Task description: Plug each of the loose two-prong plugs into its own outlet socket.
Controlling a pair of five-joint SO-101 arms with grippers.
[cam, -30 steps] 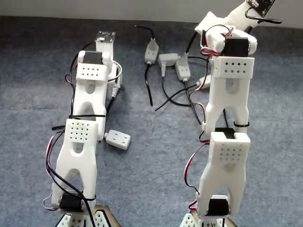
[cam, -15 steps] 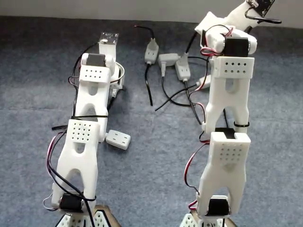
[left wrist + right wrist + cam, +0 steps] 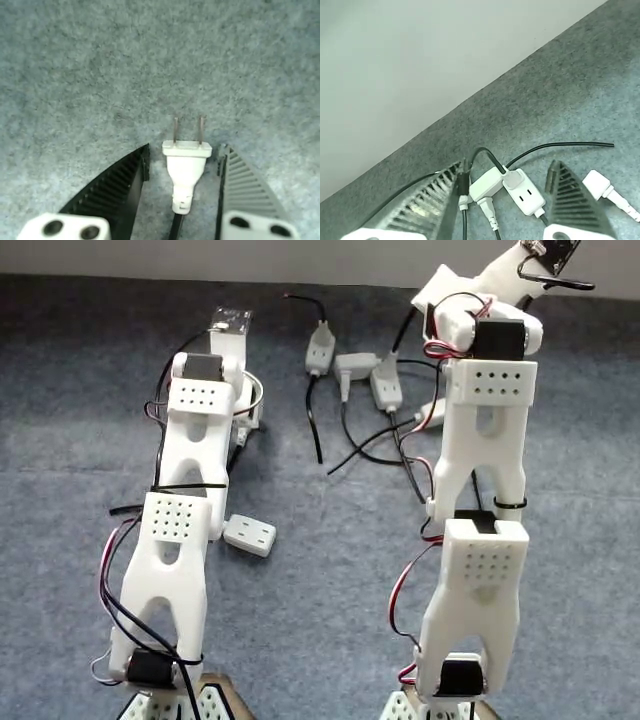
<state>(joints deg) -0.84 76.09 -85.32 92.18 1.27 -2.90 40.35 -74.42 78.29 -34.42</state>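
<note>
Grey carpet (image 3: 80, 440) lies under both your arms. Your left gripper (image 3: 184, 149) is spread, and a white two-prong plug (image 3: 186, 165) lies flat on the carpet between its fingers (image 3: 125, 180), with a narrow gap on each side. Your right gripper (image 3: 508, 165) is spread too and holds nothing; it is raised, facing a group of white sockets (image 3: 522, 191) with black cords (image 3: 560, 146). One white outlet block (image 3: 248, 534) lies just beside your left arm (image 3: 190, 440).
</note>
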